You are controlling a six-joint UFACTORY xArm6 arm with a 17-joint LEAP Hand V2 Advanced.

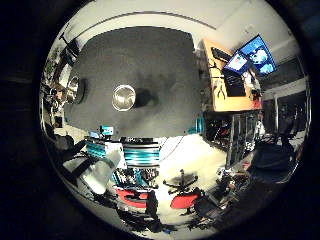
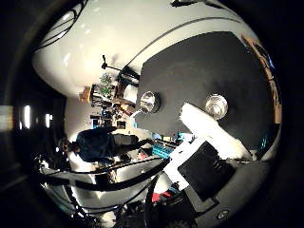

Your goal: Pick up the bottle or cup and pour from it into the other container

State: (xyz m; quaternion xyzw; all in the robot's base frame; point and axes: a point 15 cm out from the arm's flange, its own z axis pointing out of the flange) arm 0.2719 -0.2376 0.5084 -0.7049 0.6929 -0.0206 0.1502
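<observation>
- A shiny round steel cup (image 1: pixel 124 96) stands upright near the middle of the dark grey table mat (image 1: pixel 160 60).
- A second shiny metal cup (image 1: pixel 74 89) sits at the mat's edge, well apart from the first.
- The white-and-black robot hand (image 2: pixel 209 142) hangs high above both, holding nothing, fingers apparently straight.
- Best approach, I judge: descend beside one cup and wrap its wall, keeping it upright.
</observation>
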